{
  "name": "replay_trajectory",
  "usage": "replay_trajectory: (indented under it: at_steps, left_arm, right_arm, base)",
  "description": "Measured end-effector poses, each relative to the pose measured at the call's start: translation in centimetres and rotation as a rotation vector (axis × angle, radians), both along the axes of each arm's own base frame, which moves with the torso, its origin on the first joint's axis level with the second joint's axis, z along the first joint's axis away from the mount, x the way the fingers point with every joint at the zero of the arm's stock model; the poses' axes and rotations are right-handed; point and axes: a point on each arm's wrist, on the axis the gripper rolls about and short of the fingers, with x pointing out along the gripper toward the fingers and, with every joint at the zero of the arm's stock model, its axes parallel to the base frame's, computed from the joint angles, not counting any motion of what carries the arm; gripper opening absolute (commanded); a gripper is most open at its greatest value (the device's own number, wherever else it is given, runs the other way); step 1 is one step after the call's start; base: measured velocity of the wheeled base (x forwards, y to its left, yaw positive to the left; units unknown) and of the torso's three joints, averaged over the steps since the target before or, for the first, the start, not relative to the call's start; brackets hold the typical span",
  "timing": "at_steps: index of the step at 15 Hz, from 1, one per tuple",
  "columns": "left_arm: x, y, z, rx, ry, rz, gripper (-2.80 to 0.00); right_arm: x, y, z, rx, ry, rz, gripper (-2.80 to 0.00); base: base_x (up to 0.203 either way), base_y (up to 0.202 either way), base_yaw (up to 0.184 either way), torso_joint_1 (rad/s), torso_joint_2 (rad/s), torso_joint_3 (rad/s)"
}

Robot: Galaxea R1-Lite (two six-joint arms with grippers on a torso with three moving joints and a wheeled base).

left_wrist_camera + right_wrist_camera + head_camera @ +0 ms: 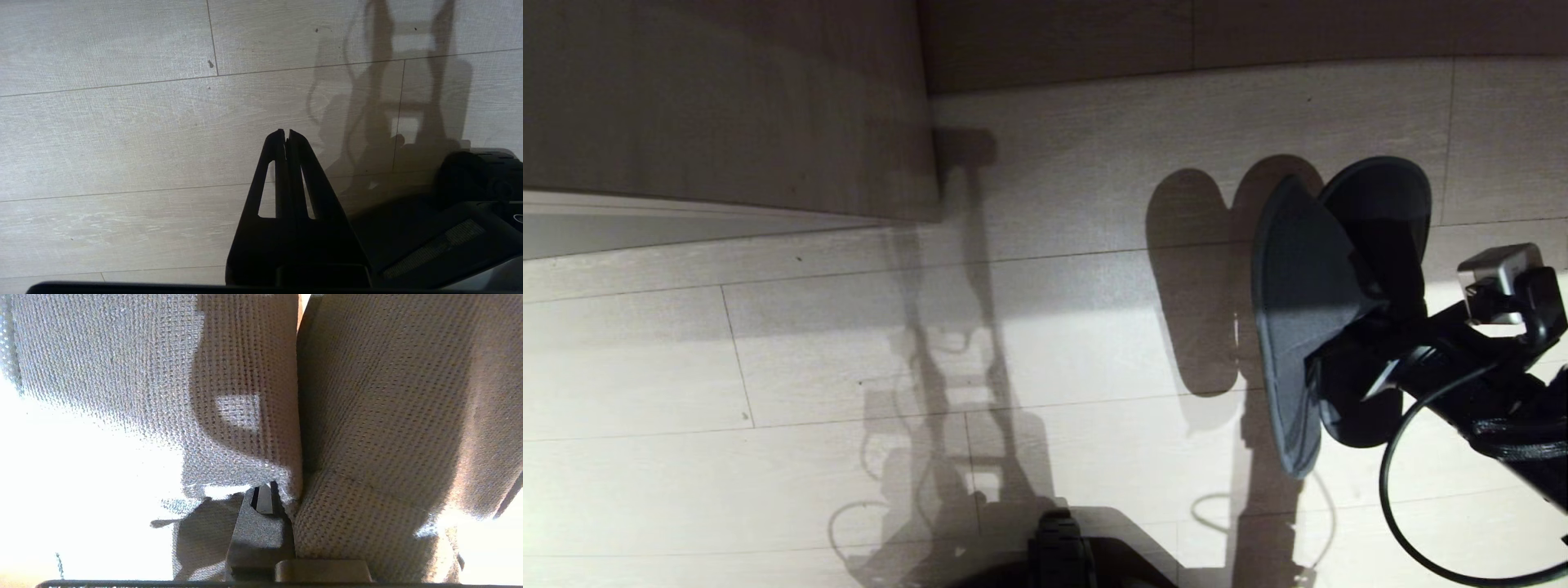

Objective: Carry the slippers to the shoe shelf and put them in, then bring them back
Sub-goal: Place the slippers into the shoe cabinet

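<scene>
Dark grey slippers [1307, 310] hang pressed together on edge above the pale wood floor [768, 359], apparently clear of it, clenched in the right claw [1364, 359]. Left claw [287, 136] is pinched closed, empty, over that floor.

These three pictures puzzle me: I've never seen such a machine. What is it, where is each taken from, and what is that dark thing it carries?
It is a robot with two arms, each ending in a pincer. The wide picture comes from a camera on its head, looking down at a pale wood-look floor. There the right pincer is shut on the slippers, a dark pair held together off the floor, their shadow beside them. The close woven-fabric picture is from the right wrist, pressed up against the slippers. The third is from the left wrist: the left pincer is shut, empty, hanging above the floor. The brown panel is furniture.
</scene>
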Motion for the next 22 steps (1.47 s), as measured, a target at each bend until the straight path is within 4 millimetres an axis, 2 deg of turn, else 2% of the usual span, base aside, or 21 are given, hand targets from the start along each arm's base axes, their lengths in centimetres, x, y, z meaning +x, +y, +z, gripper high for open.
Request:
replay_trajectory:
  at_steps: [5,10,16,20,22]
  left_arm:
    - [0.0,0.0,0.0,0.000,0.000,0.000,-2.80]
    - [0.0,0.0,0.0,0.000,-0.001,0.000,-2.80]
    - [0.0,0.0,0.0,-0.001,-0.001,0.000,-2.80]
    - [0.0,0.0,0.0,-0.001,0.000,0.000,-2.80]
    - [0.0,0.0,0.0,-0.001,0.000,0.000,-2.80]
  right_arm:
    - [-6.0,-0.9,1.6,0.015,0.004,-0.046,-2.80]
    - [-12.5,-1.9,1.9,0.023,0.018,-0.096,-2.80]
    - [-19.5,-3.0,0.8,0.073,-0.045,-0.207,-2.80]
    - [-22.5,-2.9,-1.2,0.115,-0.063,-0.179,-2.80]
    - [-23.2,-2.9,-2.7,0.122,-0.047,-0.170,-2.80]
  base:
    - [0.000,0.000,0.000,0.000,0.00,0.000]
    - [0.000,0.000,0.000,0.000,0.00,0.000]
    - [0.000,0.000,0.000,0.000,0.00,0.000]
    - [0.000,0.000,0.000,0.000,0.00,0.000]
    - [0.000,0.000,0.000,0.000,0.00,0.000]
